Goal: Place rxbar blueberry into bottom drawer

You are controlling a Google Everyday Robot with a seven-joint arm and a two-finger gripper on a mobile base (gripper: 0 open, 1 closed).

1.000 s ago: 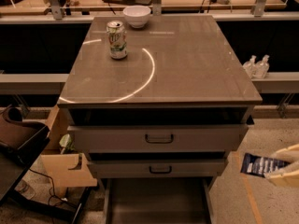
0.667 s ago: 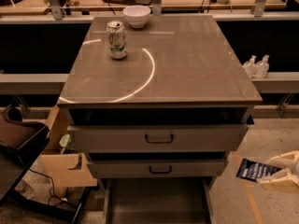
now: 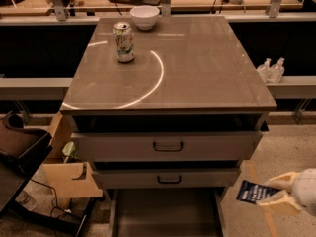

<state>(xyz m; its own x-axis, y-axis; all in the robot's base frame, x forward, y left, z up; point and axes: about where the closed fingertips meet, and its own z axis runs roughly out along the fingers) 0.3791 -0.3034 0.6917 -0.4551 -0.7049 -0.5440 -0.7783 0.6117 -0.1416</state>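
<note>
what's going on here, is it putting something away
The robot's end effector, low at the right beside the cabinet, holds the rxbar blueberry pinched between its fingers. The bottom drawer stands pulled open, and the bar is not in it yet; it is off to the drawer's right, above the floor. A soda can and a white bowl stand on the cabinet top, far from the end effector.

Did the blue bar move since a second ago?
Yes. The rxbar blueberry, held by the gripper at lower right, has shifted left and down, closer to the right side of the open bottom drawer.
</note>
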